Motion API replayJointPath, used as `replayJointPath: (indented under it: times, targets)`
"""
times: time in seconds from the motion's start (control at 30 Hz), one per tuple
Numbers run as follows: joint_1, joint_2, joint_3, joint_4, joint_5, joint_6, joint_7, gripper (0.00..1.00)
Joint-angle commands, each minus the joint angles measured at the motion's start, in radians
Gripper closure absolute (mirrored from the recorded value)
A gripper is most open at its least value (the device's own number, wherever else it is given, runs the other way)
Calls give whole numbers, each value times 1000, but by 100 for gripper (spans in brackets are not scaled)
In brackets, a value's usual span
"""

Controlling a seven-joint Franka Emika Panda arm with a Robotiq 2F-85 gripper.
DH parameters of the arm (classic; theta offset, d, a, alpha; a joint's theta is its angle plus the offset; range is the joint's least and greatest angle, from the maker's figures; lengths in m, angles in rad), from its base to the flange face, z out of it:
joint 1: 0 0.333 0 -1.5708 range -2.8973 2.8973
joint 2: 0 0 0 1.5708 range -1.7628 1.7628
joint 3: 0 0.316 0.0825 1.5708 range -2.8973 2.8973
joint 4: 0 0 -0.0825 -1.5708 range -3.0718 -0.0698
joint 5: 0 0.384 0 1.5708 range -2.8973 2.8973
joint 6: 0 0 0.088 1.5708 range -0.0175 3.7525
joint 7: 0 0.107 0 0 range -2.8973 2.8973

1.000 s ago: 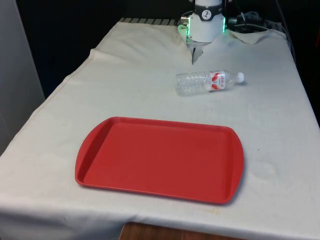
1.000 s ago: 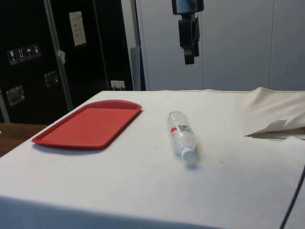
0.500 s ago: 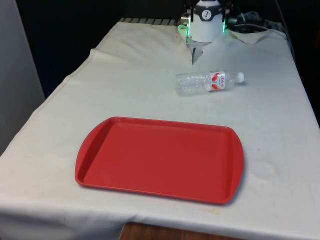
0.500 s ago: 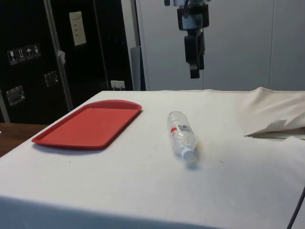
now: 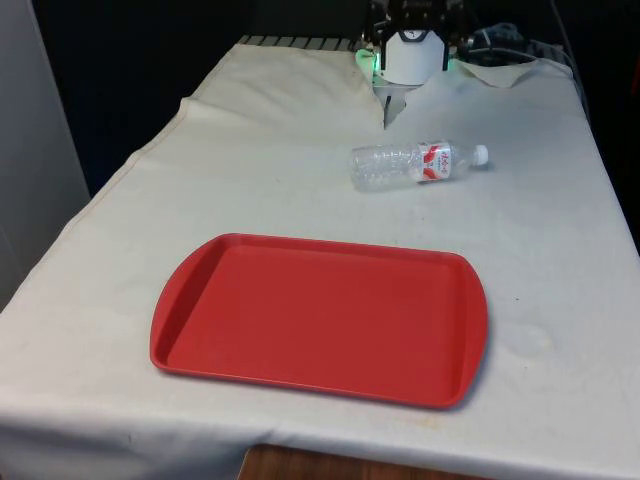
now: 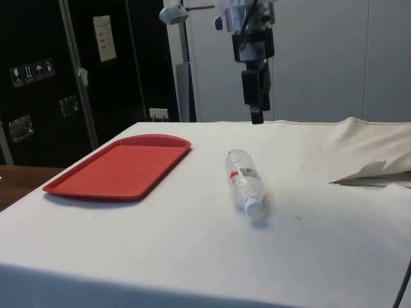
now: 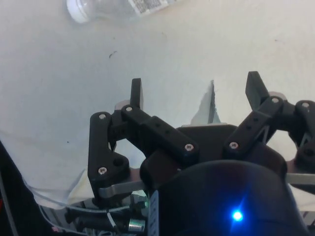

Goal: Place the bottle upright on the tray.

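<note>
A clear plastic bottle (image 5: pixel 415 163) with a red-and-white label and a white cap lies on its side on the white cloth, beyond the far edge of the red tray (image 5: pixel 320 320). In the side view the bottle (image 6: pixel 244 182) lies to the right of the tray (image 6: pixel 119 168), cap towards the camera. My gripper (image 6: pixel 257 117) hangs point-down above the cloth, behind the bottle and well clear of it. The wrist view has my gripper (image 7: pixel 196 91) open with nothing between its fingers, and the capped end of the bottle (image 7: pixel 115 7) ahead of them.
A rumpled fold of cloth (image 6: pixel 369 168) lies at the side view's right, near the robot's base (image 5: pixel 410 60). The tray holds nothing. The table edge (image 5: pixel 110 190) drops off at the front view's left.
My gripper has come down steadily a little way but is still well above the cloth behind the bottle. Bottle and tray have not moved.
</note>
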Motion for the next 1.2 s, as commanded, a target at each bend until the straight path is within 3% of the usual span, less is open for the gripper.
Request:
replayJointPath:
  times: [0.0, 0.37, 0.93, 1.17]
  targets:
    - [3, 25, 5, 10, 3, 11, 8, 0]
    - [3, 126, 21, 63, 0, 21, 24, 0]
    - [2, 137, 24, 71, 0, 16, 15, 0]
    - [5, 136, 27, 69, 3, 24, -25, 0]
